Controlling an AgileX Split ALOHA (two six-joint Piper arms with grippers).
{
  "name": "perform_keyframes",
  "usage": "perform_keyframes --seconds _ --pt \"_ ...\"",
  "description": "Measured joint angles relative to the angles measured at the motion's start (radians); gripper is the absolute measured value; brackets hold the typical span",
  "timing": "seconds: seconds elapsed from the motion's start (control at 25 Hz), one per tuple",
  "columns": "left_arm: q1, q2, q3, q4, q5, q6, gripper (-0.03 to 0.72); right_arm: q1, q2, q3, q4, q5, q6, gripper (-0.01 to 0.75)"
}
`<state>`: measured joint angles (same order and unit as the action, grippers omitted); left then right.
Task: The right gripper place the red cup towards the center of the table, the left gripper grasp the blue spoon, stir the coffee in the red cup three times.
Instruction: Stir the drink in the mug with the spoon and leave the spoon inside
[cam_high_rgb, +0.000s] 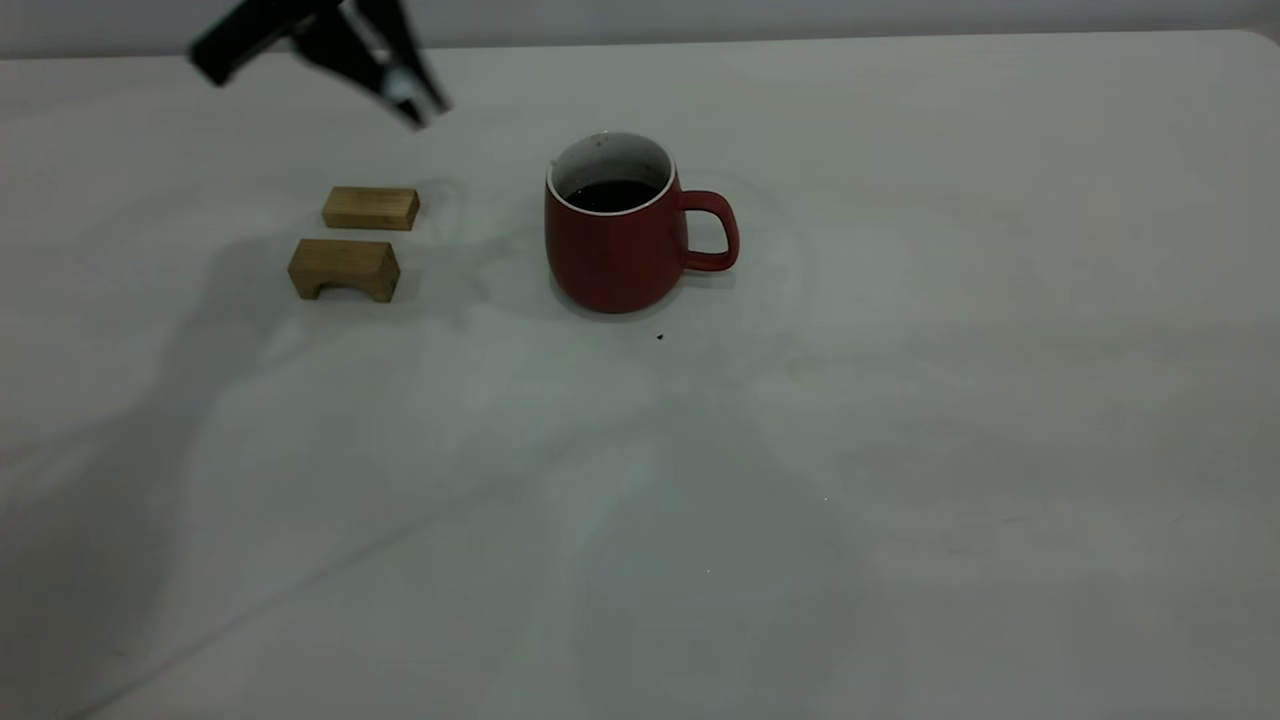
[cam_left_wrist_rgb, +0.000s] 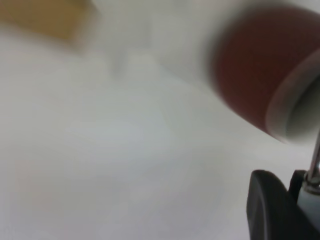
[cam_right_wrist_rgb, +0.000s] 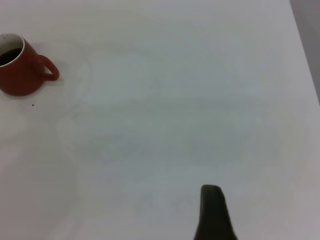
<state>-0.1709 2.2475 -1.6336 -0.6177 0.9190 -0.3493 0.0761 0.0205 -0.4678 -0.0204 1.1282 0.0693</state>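
Observation:
The red cup (cam_high_rgb: 615, 250) stands upright near the middle of the table (cam_high_rgb: 900, 450), its handle toward the right, with dark coffee (cam_high_rgb: 612, 193) inside. My left gripper (cam_high_rgb: 405, 90) hovers above the table, left of and behind the cup. It is shut on the blue spoon (cam_left_wrist_rgb: 307, 202), whose metal neck (cam_left_wrist_rgb: 315, 162) sticks out toward the cup (cam_left_wrist_rgb: 250, 65). The spoon's bowl is out of view. My right gripper (cam_right_wrist_rgb: 212, 210) is outside the exterior view and far from the cup (cam_right_wrist_rgb: 20, 75), over bare table.
Two tan wooden blocks lie left of the cup: a flat one (cam_high_rgb: 370, 208) and an arched one (cam_high_rgb: 344, 269) in front of it. A tiny dark speck (cam_high_rgb: 660, 337) lies just in front of the cup.

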Motion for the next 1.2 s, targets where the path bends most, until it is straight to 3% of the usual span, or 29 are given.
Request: perform_keyframes --seconds 0.32,0.56,0.88,1.2 --pt "0.000 0.000 0.000 -0.465 0.168 -0.293 0.106 0.000 -0.001 0.000 0.000 0.000 0.000 0.572" --pt "0.000 0.000 0.000 -0.638 0.201 -0.425 0.106 0.000 -0.001 0.000 0.000 0.000 0.000 0.572" --pt "-0.061 0.000 0.000 -0.717 -0.051 -0.749 0.106 0.000 -0.001 0.000 0.000 0.000 0.000 0.572" --pt "-0.090 0.068 0.000 -0.800 -0.191 -0.807 0.106 0.000 -0.001 0.000 0.000 0.000 0.000 0.572"
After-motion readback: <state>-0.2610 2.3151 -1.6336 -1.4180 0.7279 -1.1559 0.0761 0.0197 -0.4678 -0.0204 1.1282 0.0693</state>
